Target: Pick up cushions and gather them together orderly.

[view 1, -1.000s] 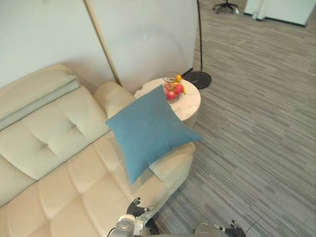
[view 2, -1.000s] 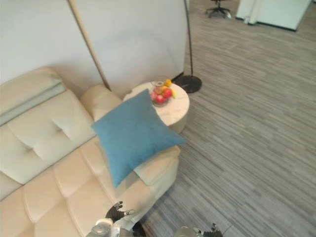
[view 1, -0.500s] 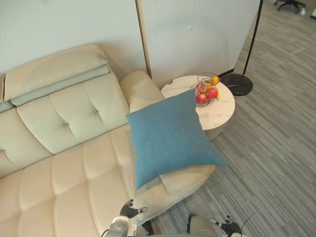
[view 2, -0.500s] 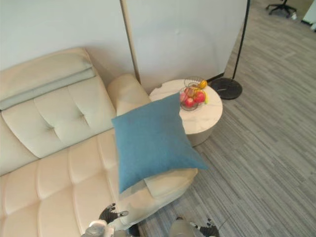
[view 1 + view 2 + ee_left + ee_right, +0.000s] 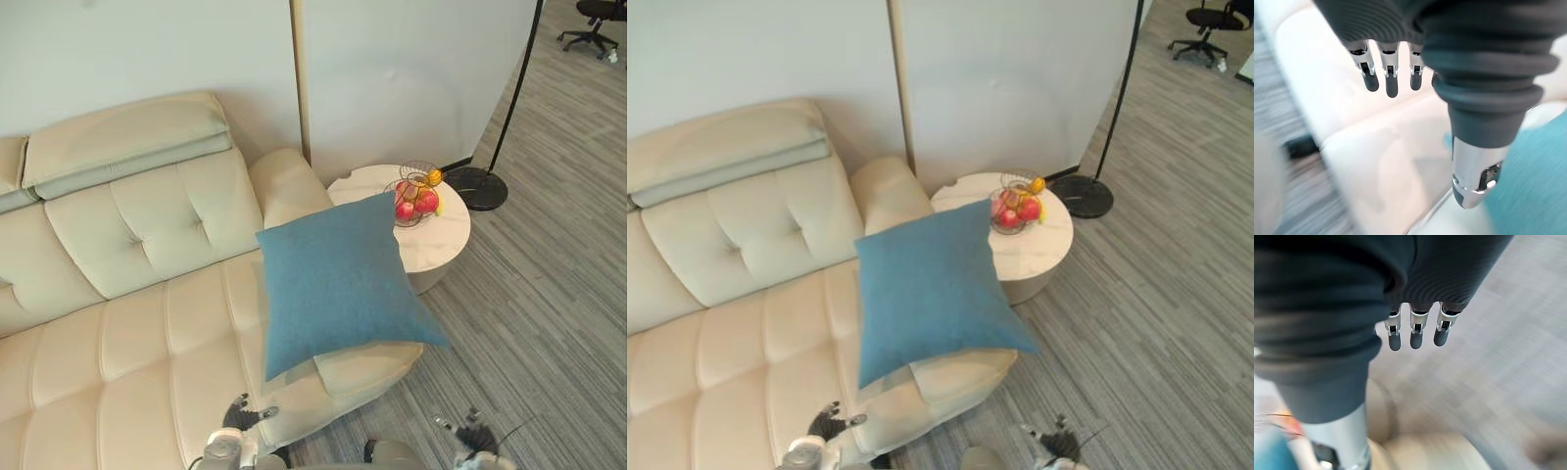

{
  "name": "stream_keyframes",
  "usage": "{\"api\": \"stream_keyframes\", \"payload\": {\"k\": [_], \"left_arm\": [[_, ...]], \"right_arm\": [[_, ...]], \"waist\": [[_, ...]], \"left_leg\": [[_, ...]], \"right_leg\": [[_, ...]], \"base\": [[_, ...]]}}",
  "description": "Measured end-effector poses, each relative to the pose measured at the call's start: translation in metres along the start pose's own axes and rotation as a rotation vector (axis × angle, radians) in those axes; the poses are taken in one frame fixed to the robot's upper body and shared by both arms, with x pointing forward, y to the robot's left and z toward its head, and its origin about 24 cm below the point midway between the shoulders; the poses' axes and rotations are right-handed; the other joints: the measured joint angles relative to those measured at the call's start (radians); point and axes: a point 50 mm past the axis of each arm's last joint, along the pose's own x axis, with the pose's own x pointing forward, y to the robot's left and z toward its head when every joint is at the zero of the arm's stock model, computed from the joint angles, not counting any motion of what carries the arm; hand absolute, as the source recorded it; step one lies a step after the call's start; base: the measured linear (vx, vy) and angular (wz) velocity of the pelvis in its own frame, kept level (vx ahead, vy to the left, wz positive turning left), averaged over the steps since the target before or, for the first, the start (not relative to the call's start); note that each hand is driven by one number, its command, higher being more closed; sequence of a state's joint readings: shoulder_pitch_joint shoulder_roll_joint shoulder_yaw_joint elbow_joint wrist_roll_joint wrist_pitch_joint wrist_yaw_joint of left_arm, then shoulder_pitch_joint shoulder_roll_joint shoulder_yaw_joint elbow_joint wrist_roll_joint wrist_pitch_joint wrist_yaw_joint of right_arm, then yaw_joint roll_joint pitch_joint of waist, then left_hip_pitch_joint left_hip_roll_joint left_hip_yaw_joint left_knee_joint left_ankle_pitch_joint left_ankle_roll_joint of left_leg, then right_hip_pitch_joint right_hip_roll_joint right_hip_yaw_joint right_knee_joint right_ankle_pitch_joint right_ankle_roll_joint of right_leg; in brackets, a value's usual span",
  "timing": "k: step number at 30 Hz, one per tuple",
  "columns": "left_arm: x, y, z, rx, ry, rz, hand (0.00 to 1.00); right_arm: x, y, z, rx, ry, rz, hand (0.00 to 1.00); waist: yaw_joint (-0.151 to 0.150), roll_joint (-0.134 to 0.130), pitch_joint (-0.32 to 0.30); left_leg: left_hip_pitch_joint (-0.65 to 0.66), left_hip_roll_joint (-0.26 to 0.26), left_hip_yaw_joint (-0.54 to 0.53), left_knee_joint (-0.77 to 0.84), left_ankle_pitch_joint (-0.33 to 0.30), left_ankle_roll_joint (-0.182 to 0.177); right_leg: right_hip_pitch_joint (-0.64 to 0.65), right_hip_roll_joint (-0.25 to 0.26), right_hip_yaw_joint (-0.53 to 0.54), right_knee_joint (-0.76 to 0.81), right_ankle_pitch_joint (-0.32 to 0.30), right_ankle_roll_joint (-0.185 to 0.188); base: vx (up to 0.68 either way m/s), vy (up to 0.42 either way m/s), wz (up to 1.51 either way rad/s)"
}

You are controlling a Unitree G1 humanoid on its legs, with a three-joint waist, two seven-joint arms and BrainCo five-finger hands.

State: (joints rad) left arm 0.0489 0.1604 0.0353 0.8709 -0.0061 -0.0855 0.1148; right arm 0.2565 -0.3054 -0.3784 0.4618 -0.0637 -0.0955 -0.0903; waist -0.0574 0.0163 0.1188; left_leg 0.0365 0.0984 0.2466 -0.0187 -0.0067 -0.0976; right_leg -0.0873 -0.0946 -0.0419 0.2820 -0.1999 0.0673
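Observation:
A blue square cushion [image 5: 338, 284] lies tilted on the right end of the cream sofa [image 5: 147, 323], its upper corner by the round side table. It shows again as a teal patch [image 5: 1535, 181] past my left hand's thumb. My left hand [image 5: 238, 415] hangs low by the sofa's front edge, below the cushion and apart from it. Its fingers [image 5: 1391, 83] are straight and hold nothing. My right hand [image 5: 472, 434] hangs over the carpet to the right of the sofa. Its fingers [image 5: 1416, 335] are also straight and empty.
A round white side table [image 5: 439, 238] stands against the sofa's right end, with a wire basket of fruit [image 5: 416, 196] on it. A floor lamp's black base [image 5: 477, 188] sits behind it by the white wall panels. An office chair [image 5: 594, 12] stands far back on the striped grey carpet [image 5: 549, 294].
The camera has swung, so more of the sofa's seat and back shows now. The cushion keeps its place on the sofa. Both hands stay low and empty.

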Motion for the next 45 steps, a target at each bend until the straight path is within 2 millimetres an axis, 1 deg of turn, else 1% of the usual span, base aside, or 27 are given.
{"api": "stream_keyframes", "payload": {"k": [1, 2, 4, 6, 8, 9, 10, 11, 12, 15, 16, 17, 18, 19, 20, 22, 23, 25, 29, 33, 34, 36, 38, 39, 41, 43, 45], "left_arm": [[-0.001, 0.007, 0.004, -0.014, -0.028, 0.023, 0.00], [-0.002, 0.012, 0.008, -0.034, -0.057, 0.046, 0.00], [-0.004, 0.017, 0.011, -0.053, -0.083, 0.066, 0.00], [-0.004, 0.019, 0.018, -0.069, -0.110, 0.074, 0.00], [-0.004, 0.019, 0.035, -0.110, -0.177, 0.072, 0.00], [-0.003, 0.019, 0.039, -0.114, -0.194, 0.072, 0.00], [-0.002, 0.019, 0.053, -0.129, -0.244, 0.072, 0.00], [0.000, 0.018, 0.064, -0.144, -0.278, 0.078, 0.00], [0.003, 0.016, 0.085, -0.162, -0.335, 0.071, 0.00], [0.006, 0.007, 0.133, -0.154, -0.466, 0.032, 0.00], [0.006, 0.002, 0.151, -0.159, -0.513, 0.022, 0.00], [0.005, 0.001, 0.159, -0.163, -0.533, 0.016, 0.00], [0.004, -0.001, 0.180, -0.182, -0.588, 0.008, 0.00], [0.002, -0.002, 0.196, -0.194, -0.635, 0.015, 0.00], [0.001, -0.002, 0.203, -0.198, -0.653, 0.014, 0.00], [-0.003, -0.004, 0.225, -0.219, -0.709, 0.007, 0.00], [-0.004, -0.005, 0.228, -0.226, -0.715, 0.010, 0.00], [-0.004, -0.009, 0.239, -0.239, -0.724, 0.009, 0.00], [-0.002, -0.016, 0.239, -0.236, -0.710, 0.000, 0.00], [0.001, -0.028, 0.237, -0.214, -0.681, -0.021, 0.00], [0.000, -0.032, 0.238, -0.209, -0.683, -0.033, 0.00], [-0.003, -0.041, 0.243, -0.198, -0.695, -0.060, 0.00], [-0.005, -0.049, 0.247, -0.196, -0.705, -0.089, 0.00], [-0.007, -0.058, 0.251, -0.183, -0.711, -0.118, 0.00], [-0.009, -0.065, 0.255, -0.165, -0.719, -0.145, 0.00], [-0.016, -0.084, 0.266, -0.154, -0.737, -0.205, 0.00], [-0.019, -0.091, 0.272, -0.152, -0.745, -0.222, 0.00]], "right_arm": [[0.005, -0.019, 0.017, -0.047, -0.076, -0.045, 0.00], [0.008, -0.033, 0.033, -0.095, -0.138, -0.075, 0.00], [0.012, -0.043, 0.047, -0.136, -0.191, -0.091, 0.00], [0.016, -0.043, 0.057, -0.134, -0.220, -0.095, 0.00], [0.024, -0.032, 0.075, -0.118, -0.275, -0.068, 0.00], [0.025, -0.029, 0.079, -0.113, -0.288, -0.059, 0.00], [0.029, -0.021, 0.092, -0.084, -0.325, -0.038, 0.00], [0.032, -0.015, 0.102, -0.058, -0.355, -0.021, 0.00], [0.036, -0.006, 0.121, -0.045, -0.407, 0.006, 0.00], [0.043, 0.013, 0.177, -0.021, -0.564, 0.068, 0.00], [0.042, 0.020, 0.202, -0.007, -0.640, 0.090, 0.00], [0.041, 0.023, 0.213, 0.008, -0.671, 0.099, 0.00], [0.038, 0.028, 0.237, 0.034, -0.740, 0.112, 0.00], [0.035, 0.033, 0.254, 0.053, -0.788, 0.124, 0.00], [0.034, 0.035, 0.260, 0.059, -0.804, 0.129, 0.00], [0.032, 0.040, 0.277, 0.092, -0.840, 0.141, 0.00], [0.032, 0.040, 0.279, 0.098, -0.843, 0.142, 0.00], [0.037, 0.041, 0.284, 0.132, -0.818, 0.130, 0.00], [0.045, 0.042, 0.281, 0.150, -0.768, 0.105, 0.00], [0.050, 0.044, 0.280, 0.182, -0.724, 0.085, 0.00], [0.050, 0.047, 0.282, 0.220, -0.717, 0.088, 0.00], [0.052, 0.052, 0.281, 0.248, -0.696, 0.090, 0.00], [0.052, 0.055, 0.282, 0.261, -0.687, 0.096, 0.00], [0.052, 0.064, 0.286, 0.290, -0.676, 0.123, 0.00], [0.051, 0.071, 0.290, 0.292, -0.677, 0.148, 0.00], [0.049, 0.086, 0.295, 0.281, -0.669, 0.194, 0.00], [0.048, 0.096, 0.296, 0.279, -0.659, 0.218, 0.00]], "waist": [[-0.003, 0.004, -0.003], [-0.005, 0.006, -0.005], [-0.007, 0.007, -0.015], [-0.009, 0.010, -0.019], [-0.015, 0.012, -0.021], [-0.016, 0.014, -0.025], [-0.016, 0.021, -0.028], [-0.016, 0.022, -0.025], [-0.017, 0.022, -0.017], [-0.015, 0.019, 0.025], [-0.009, 0.021, 0.028], [-0.006, 0.023, 0.030], [-0.002, 0.025, 0.052], [0.002, 0.026, 0.073], [0.002, 0.027, 0.082], [0.003, 0.032, 0.112], [0.004, 0.032, 0.115], [0.005, 0.031, 0.152], [0.013, 0.033, 0.177], [0.027, 0.036, 0.211], [0.031, 0.036, 0.228], [0.031, 0.036, 0.241], [0.040, 0.037, 0.245], [0.042, 0.037, 0.255], [0.042, 0.037, 0.262], [0.041, 0.038, 0.265], [0.041, 0.038, 0.265]], "left_leg": [[0.000, 0.001, 0.009, -0.015, 0.004, -0.001], [0.000, 0.002, 0.021, -0.020, 0.006, -0.005], [-0.003, 0.000, 0.028, -0.033, 0.008, -0.006], [-0.005, 0.001, 0.033, -0.040, 0.009, -0.009], [-0.014, -0.004, 0.033, -0.047, 0.012, -0.006], [-0.021, -0.005, 0.033, -0.046, 0.014, -0.006], [-0.030, -0.009, 0.031, -0.046, 0.029, 0.005], [-0.045, -0.011, 0.028, -0.045, 0.038, 0.008], [-0.071, -0.011, 0.022, -0.041, 0.045, 0.015], [-0.100, -0.012, 0.015, -0.031, 0.047, 0.018], [-0.126, -0.012, 0.015, -0.026, 0.047, 0.018], [-0.138, -0.011, 0.015, -0.025, 0.048, 0.020], [-0.164, -0.011, 0.013, -0.013, 0.048, 0.020], [-0.187, -0.009, 0.006, -0.005, 0.049, 0.020], [-0.197, -0.010, 0.003, 0.001, 0.049, 0.020], [-0.242, -0.010, -0.011, 0.007, 0.056, 0.030], [-0.250, -0.011, -0.011, 0.008, 0.058, 0.031], [-0.271, -0.018, -0.024, 0.024, 0.061, 0.034], [-0.288, -0.024, -0.041, 0.038, 0.061, 0.034], [-0.317, -0.027, -0.055, 0.039, 0.082, 0.033], [-0.322, -0.027, -0.059, 0.039, 0.089, 0.034], [-0.338, -0.035, -0.065, 0.038, 0.104, 0.031], [-0.354, -0.038, -0.065, 0.031, 0.118, 0.032], [-0.350, -0.038, -0.065, 0.002, 0.142, 0.030], [-0.349, -0.037, -0.066, -0.020, 0.151, 0.023], [-0.350, -0.038, -0.065, -0.055, 0.180, 0.020], [-0.349, -0.037, -0.064, -0.070, 0.188, 0.026]], "right_leg": [[-0.003, 0.002, 0.002, -0.010, 0.005, -0.003], [-0.006, 0.002, 0.006, -0.015, 0.008, -0.002], [-0.017, 0.004, 0.015, -0.024, 0.014, -0.001], [-0.018, 0.005, 0.018, -0.040, 0.023, 0.001], [-0.028, 0.003, 0.020, -0.049, 0.029, 0.009], [-0.035, 0.002, 0.020, -0.049, 0.030, 0.007], [-0.051, -0.001, 0.018, -0.050, 0.043, -0.005], [-0.062, -0.002, 0.015, -0.050, 0.053, -0.004], [-0.080, -0.002, 0.012, -0.051, 0.063, -0.010], [-0.097, -0.008, -0.001, -0.051, 0.070, -0.013], [-0.122, -0.008, -0.001, -0.051, 0.077, -0.013], [-0.132, -0.008, -0.001, -0.053, 0.081, -0.012], [-0.146, -0.009, -0.003, -0.062, 0.093, -0.011], [-0.163, -0.009, -0.003, -0.066, 0.104, -0.010], [-0.166, -0.010, -0.004, -0.069, 0.107, -0.010], [-0.198, -0.011, -0.012, -0.078, 0.129, -0.010], [-0.205, -0.012, -0.012, -0.078, 0.131, -0.010], [-0.211, -0.024, -0.021, -0.078, 0.139, -0.006], [-0.212, -0.032, -0.037, -0.074, 0.140, -0.004], [-0.251, -0.034, -0.042, -0.037, 0.139, -0.005], [-0.264, -0.035, -0.041, -0.017, 0.134, -0.009], [-0.288, -0.045, -0.045, 0.014, 0.113, -0.014], [-0.318, -0.047, -0.043, 0.040, 0.103, -0.015], [-0.337, -0.047, -0.041, 0.063, 0.096, -0.016], [-0.349, -0.046, -0.042, 0.074, 0.095, -0.016], [-0.377, -0.046, -0.042, 0.096, 0.095, -0.016], [-0.384, -0.045, -0.042, 0.101, 0.095, -0.016]], "base": [[-0.07, 0.017, -0.05], [-0.05, 0.017, -0.06], [0.00, 0.019, -0.14], [0.05, 0.019, -0.13], [0.09, 0.019, -0.05], [0.12, 0.017, 0.00], [0.10, 0.012, 0.02], [0.14, 0.008, 0.09], [0.08, 0.003, 0.16], [0.04, 0.007, 0.15], [0.00, 0.000, 0.00], [-0.01, -0.004, 0.04], [-0.02, -0.003, 0.03], [-0.02, -0.002, 0.06], [-0.04, 0.003, 0.10], [-0.04, 0.013, 0.15], [-0.03, 0.027, 0.14], [-0.02, 0.033, 0.17], [-0.02, 0.018, 0.16], [-0.07, -0.002, 0.11], [-0.07, -0.013, 0.02], [-0.11, -0.015, 0.16], [-0.13, -0.029, 0.11], [-0.12, -0.040, 0.04], [-0.12, -0.035, 0.03], [-0.11, -0.029, 0.00], [-0.04, -0.022, 0.01]]}}
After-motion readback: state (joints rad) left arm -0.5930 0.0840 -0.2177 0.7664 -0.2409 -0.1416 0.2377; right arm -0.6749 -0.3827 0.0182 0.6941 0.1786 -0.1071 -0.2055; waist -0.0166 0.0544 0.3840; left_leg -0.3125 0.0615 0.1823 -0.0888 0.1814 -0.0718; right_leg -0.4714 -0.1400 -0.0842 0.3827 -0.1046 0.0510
